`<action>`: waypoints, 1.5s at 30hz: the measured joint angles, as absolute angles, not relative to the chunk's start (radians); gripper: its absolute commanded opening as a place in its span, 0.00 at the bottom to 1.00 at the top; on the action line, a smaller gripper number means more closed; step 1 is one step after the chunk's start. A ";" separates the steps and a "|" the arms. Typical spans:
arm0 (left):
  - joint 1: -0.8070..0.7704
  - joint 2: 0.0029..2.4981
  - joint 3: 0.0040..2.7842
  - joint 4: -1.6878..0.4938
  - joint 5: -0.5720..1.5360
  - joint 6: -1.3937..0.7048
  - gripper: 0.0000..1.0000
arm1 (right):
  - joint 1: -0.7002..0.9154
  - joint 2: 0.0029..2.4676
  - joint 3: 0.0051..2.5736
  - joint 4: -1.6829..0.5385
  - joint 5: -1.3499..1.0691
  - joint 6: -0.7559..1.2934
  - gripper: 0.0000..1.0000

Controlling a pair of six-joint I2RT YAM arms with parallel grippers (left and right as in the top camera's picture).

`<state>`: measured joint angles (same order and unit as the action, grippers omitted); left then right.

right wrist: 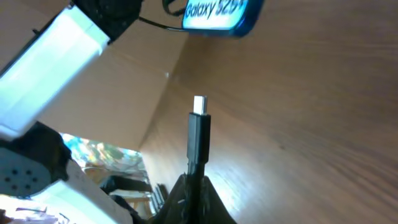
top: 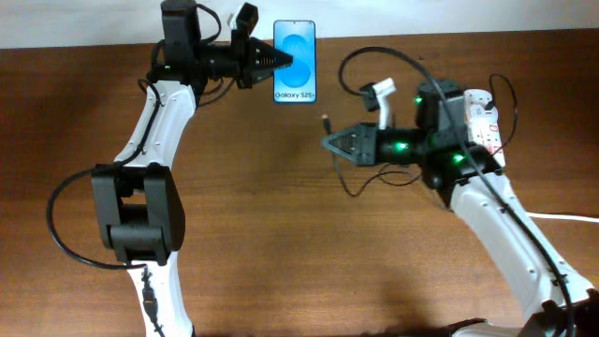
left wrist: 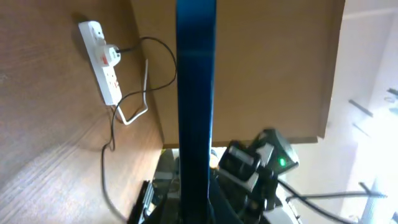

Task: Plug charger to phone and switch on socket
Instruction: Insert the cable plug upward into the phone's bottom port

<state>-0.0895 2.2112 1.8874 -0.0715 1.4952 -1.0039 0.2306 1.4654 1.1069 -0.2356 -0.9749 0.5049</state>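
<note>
Overhead, the left claw (top: 284,62) pinches the phone (top: 301,47) by its side. The right claw (top: 328,143) pinches the charger plug (right wrist: 199,124). It points at the phone's lettered end, well apart.

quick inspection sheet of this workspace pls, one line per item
surface: brown wooden table, no spills seen
job's things: blue-screened black-framed phone near the far edge; small black charger plug not yet in the phone; white power-strip socket, switch state unreadable
clutter: nothing seen
grippers: left gripper shut on the phone; right gripper shut on the plug
cables: thin black charger cable looping beside the right arm; thick white cord at the right edge
surroundings: pale wall behind the table
</note>
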 measured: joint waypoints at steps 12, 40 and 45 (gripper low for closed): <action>-0.159 2.211 1.888 0.001 1.325 -1.231 0.00 | 0.295 1.542 1.104 -0.035 -0.880 0.752 0.04; -0.196 2.211 1.888 0.207 1.307 -1.323 0.00 | 0.180 1.542 1.104 -0.004 -0.997 0.756 0.04; -0.197 2.211 1.888 0.208 1.320 -1.334 0.00 | 0.180 1.542 1.104 0.029 -1.009 0.756 0.04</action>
<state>-0.1974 2.2112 1.8877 0.2081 1.3201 -1.3338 0.1799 1.5421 1.1038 0.0292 -1.0088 0.7563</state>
